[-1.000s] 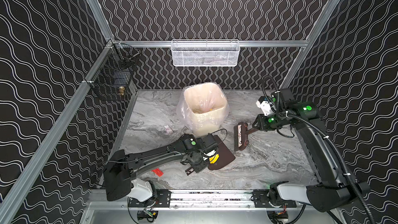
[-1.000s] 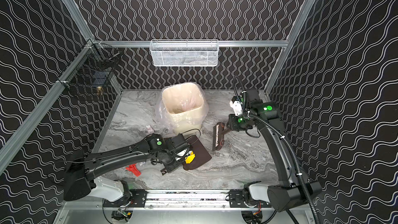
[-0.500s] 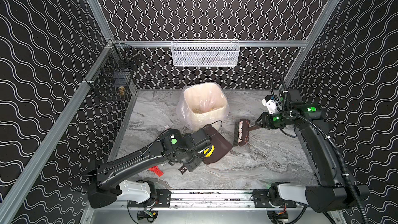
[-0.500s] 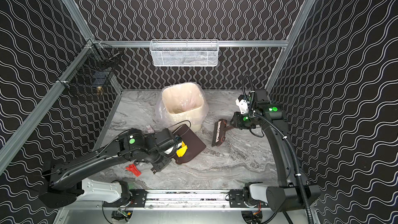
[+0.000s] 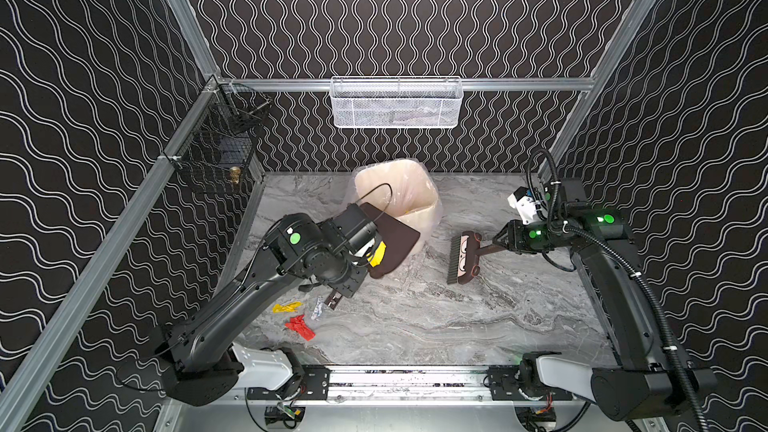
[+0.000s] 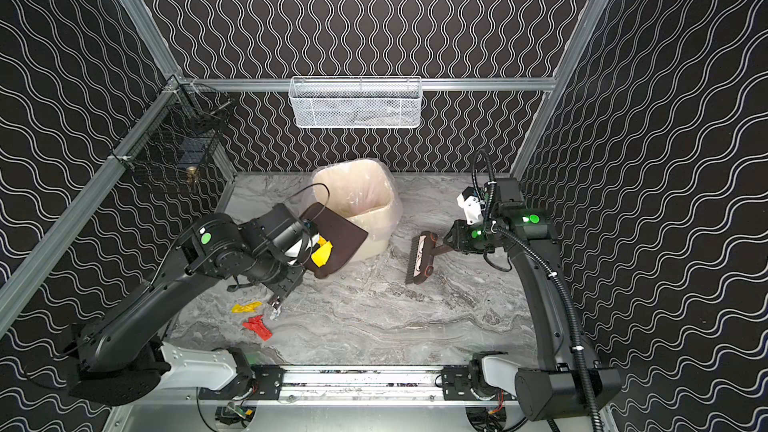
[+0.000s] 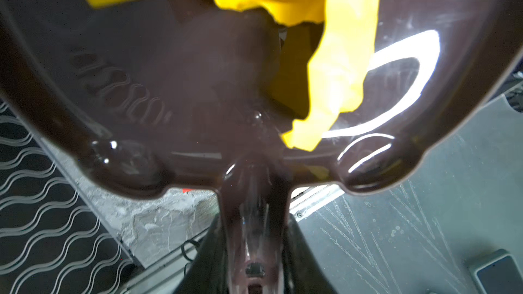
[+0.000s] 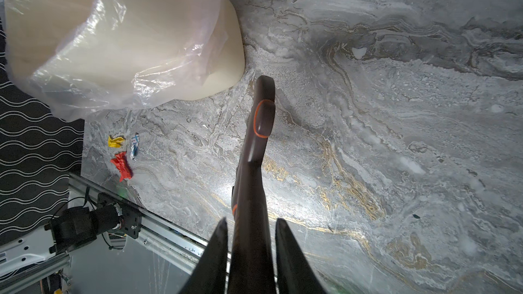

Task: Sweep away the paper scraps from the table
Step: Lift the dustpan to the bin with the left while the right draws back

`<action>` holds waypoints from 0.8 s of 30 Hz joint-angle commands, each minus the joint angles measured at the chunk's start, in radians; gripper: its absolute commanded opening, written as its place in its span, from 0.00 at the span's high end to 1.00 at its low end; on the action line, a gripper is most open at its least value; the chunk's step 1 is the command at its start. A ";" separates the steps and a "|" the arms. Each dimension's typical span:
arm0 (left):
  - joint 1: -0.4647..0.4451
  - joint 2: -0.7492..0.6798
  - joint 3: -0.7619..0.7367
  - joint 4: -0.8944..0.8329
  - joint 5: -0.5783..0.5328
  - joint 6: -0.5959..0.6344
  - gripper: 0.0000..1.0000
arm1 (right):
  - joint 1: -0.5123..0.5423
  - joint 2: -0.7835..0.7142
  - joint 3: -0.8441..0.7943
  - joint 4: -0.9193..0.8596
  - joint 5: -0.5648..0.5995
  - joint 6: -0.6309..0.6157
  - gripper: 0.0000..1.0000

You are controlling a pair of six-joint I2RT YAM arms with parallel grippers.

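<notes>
Wrist views: left gripper (image 7: 253, 230) clamped on dustpan (image 7: 141, 80) handle, yellow scrap (image 7: 339, 66) inside — right gripper (image 8: 251, 223) clamps brush (image 8: 254, 142) handle. Both top views: paper scraps (image 5: 299, 322) lie on table (image 5: 457, 326), seven o'clock from bin (image 5: 411, 184).

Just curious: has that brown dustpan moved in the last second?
Yes. The dustpan has risen toward the bin, its front edge now over the near rim.

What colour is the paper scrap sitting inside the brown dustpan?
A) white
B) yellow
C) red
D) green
B: the paper scrap lying in the dustpan is bright yellow, as the left wrist view and both top views show.
</notes>
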 commanded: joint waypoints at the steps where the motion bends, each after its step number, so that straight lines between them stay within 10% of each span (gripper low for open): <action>1: 0.075 0.022 0.049 -0.058 0.017 0.068 1.00 | -0.001 -0.005 0.008 0.033 -0.037 0.013 1.00; 14: 0.395 0.163 0.221 -0.041 0.129 0.219 1.00 | -0.001 -0.001 0.037 -0.004 -0.024 0.001 1.00; 24: 0.417 0.321 0.347 -0.071 -0.012 0.245 1.00 | -0.001 -0.017 -0.010 -0.012 -0.063 0.026 1.00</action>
